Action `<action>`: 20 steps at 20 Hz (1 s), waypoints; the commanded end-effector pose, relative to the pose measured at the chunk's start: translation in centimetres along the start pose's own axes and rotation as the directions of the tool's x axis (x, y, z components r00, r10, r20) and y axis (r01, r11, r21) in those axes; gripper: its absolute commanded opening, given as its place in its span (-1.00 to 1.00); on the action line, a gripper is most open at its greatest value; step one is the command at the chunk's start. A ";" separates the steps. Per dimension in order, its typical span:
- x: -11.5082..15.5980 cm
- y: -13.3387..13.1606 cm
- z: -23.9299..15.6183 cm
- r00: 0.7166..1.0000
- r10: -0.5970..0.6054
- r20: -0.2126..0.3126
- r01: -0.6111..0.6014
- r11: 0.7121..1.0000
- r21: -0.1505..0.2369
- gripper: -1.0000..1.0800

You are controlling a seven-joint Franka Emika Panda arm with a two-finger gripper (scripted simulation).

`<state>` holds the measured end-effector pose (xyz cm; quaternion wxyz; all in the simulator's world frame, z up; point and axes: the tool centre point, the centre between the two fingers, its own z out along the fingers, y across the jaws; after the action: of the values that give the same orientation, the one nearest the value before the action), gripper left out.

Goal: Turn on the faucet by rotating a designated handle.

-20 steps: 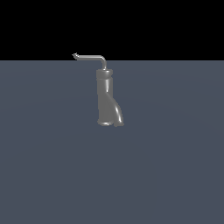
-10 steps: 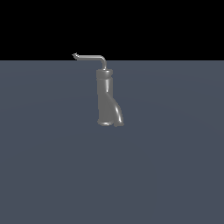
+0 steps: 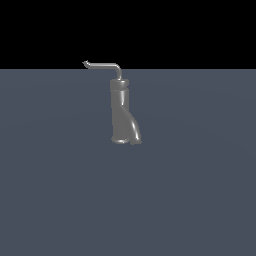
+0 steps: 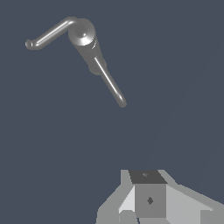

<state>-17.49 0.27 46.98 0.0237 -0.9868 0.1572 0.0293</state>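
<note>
The faucet [image 3: 121, 112] is a small upright grey tube with a flared, bent base, standing on the dark floor in the exterior view. The handle [image 3: 102, 64], a thin L-shaped rod with a hooked tip, reaches from its top toward the exterior view's left. From above, the wrist view shows the faucet [image 4: 83, 34], the handle [image 4: 49, 36] and a second thin rod [image 4: 111, 85] running out from under the body. My gripper [image 4: 146, 177] shows only in the wrist view, well apart from the faucet. Its fingertips sit together with no gap and hold nothing.
A flat dark blue-grey floor [image 3: 190, 190] spreads all around the faucet. A black background lies behind it. No other objects are in view.
</note>
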 end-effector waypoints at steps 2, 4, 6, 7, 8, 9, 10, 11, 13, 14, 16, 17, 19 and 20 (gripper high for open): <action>2.2 -1.3 0.4 0.997 0.080 0.004 -0.080 0.997 0.013 -1.00; 3.5 -2.1 0.7 0.992 0.125 0.007 -0.126 0.992 0.018 -1.00; 4.7 -2.9 1.0 0.985 0.171 0.010 -0.172 0.985 0.022 -1.00; 5.3 -3.4 1.2 0.981 0.194 0.011 -0.195 0.981 0.024 -1.00; 5.9 -3.8 1.4 0.976 0.217 0.012 -0.217 0.976 0.025 -1.00; 6.5 -4.2 1.7 0.971 0.240 0.014 -0.240 0.970 0.026 -1.00; 7.1 -4.6 1.9 0.965 0.263 0.015 -0.263 0.964 0.027 -1.00; 7.8 -5.0 2.2 0.958 0.286 0.016 -0.286 0.958 0.028 -1.00; 8.9 -5.9 2.7 0.944 0.331 0.017 -0.331 0.943 0.029 -1.00; 9.5 -6.3 3.0 0.935 0.353 0.018 -0.353 0.935 0.029 -1.00; 10.7 -7.2 3.6 0.918 0.397 0.018 -0.397 0.917 0.029 -1.00; 11.3 -7.7 4.0 0.908 0.419 0.018 -0.419 0.907 0.028 -1.00; 12.4 -8.6 4.7 0.887 0.462 0.017 -0.462 0.887 0.027 -1.00; 13.0 -9.0 5.1 0.876 0.482 0.016 -0.483 0.875 0.026 -1.00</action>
<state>-3.65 4.67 42.01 0.0319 -0.9231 0.3814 0.0368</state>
